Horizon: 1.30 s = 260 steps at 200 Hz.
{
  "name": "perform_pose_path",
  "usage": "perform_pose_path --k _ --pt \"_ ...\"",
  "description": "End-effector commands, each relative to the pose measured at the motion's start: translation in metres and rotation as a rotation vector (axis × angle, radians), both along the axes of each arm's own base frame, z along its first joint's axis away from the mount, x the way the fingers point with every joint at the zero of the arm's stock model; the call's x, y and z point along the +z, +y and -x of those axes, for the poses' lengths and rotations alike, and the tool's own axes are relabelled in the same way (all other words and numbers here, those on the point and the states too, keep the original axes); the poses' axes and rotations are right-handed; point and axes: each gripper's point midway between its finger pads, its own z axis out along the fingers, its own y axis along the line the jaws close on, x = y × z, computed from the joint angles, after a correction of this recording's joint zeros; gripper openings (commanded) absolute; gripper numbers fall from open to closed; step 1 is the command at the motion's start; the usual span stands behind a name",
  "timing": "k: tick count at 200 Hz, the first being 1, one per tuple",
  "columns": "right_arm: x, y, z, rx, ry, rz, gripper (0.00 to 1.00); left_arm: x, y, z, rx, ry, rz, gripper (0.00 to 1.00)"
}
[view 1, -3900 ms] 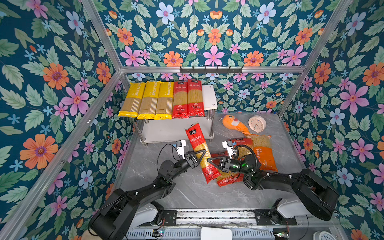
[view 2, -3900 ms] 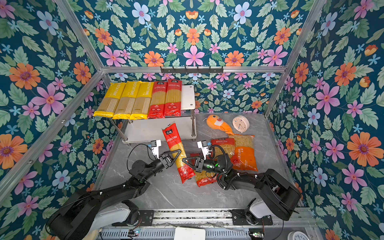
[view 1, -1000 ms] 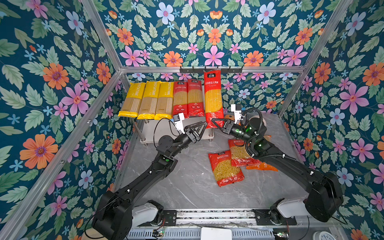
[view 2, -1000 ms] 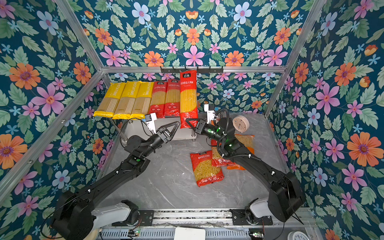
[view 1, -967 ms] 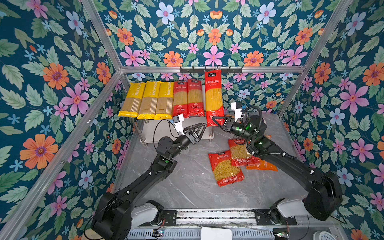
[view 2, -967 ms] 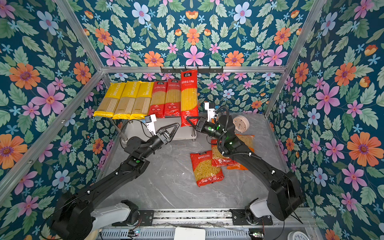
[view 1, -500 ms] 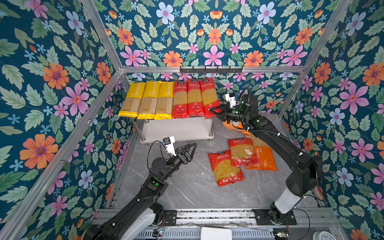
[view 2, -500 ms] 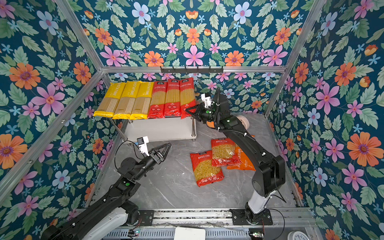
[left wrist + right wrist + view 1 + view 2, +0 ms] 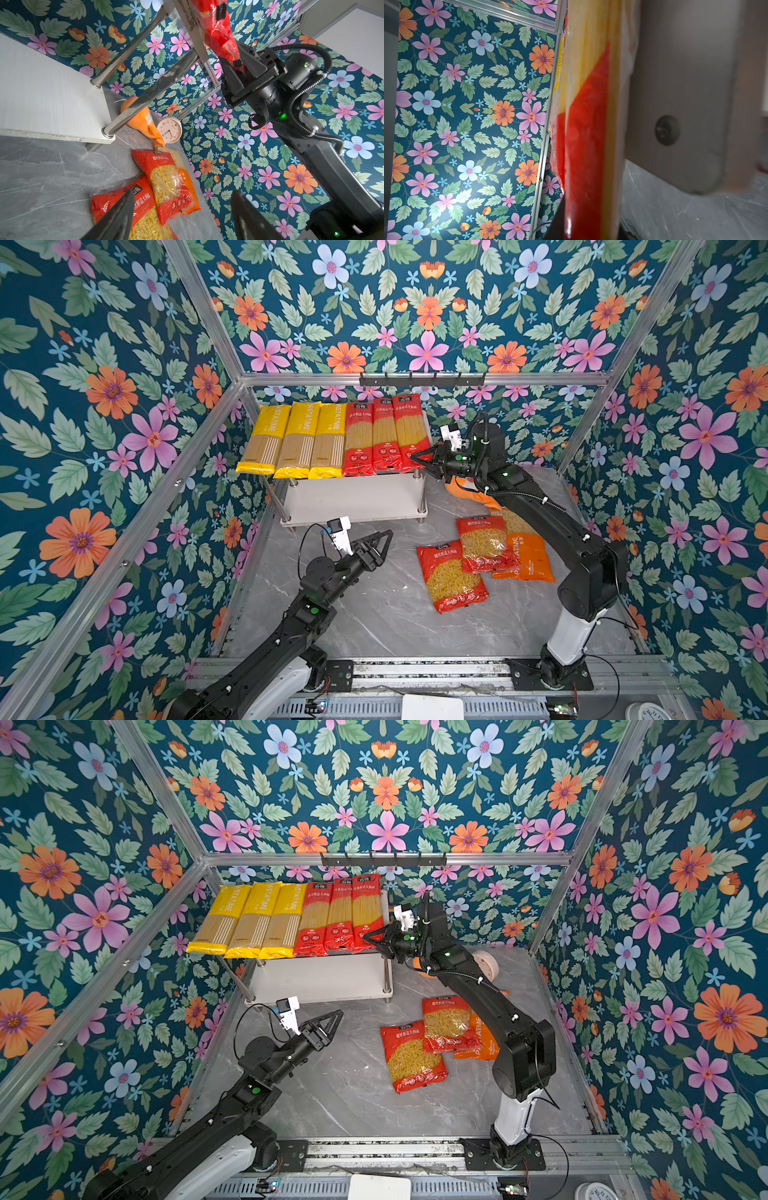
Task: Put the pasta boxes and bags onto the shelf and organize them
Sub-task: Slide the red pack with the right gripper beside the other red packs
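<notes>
Red spaghetti pack [image 9: 409,431] is lying rightmost on the shelf [image 9: 357,499] top board, right gripper [image 9: 420,459] clamping its near end. Left gripper [image 9: 384,536] is hovering spread, empty; right gripper releasing is likely next, then fetching the bags [image 9: 453,576] lying near right

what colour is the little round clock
Pale pink clock, best seen in the left wrist view.

Robot test booth — aluminium frame [image 9: 291,379], floral walls [image 9: 415,302] (marble-look floor [image 9: 386,614])
</notes>
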Motion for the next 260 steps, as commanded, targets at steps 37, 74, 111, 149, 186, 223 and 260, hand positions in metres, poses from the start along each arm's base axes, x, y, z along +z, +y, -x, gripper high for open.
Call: perform_pose_path --k 37,74,111,149,186,223,260 --pt "0.007 -0.001 0.003 0.019 -0.042 -0.007 0.30 0.006 -0.001 0.001 -0.003 -0.027 0.018 0.75" --pt "0.008 -0.010 0.011 0.006 -0.044 -0.006 0.43 0.005 -0.001 0.000 -0.002 -0.026 0.015 0.75" --pt "0.016 -0.019 0.014 -0.017 -0.063 0.005 0.43 0.008 -0.006 0.000 -0.016 -0.029 0.020 0.75" --pt "0.020 -0.011 0.003 0.003 -0.050 -0.008 0.31 0.010 -0.016 0.002 -0.031 -0.037 0.019 0.74" --pt "0.008 -0.016 0.007 -0.009 -0.032 0.003 0.37 0.001 -0.021 0.006 -0.034 -0.021 0.008 0.75" --pt "0.012 -0.036 0.028 -0.034 -0.084 0.038 0.56 -0.005 -0.023 0.004 -0.034 -0.013 -0.018 0.75" --pt "-0.015 -0.060 0.055 -0.044 -0.080 0.101 0.58 -0.021 -0.035 0.003 -0.052 0.014 -0.069 0.74"
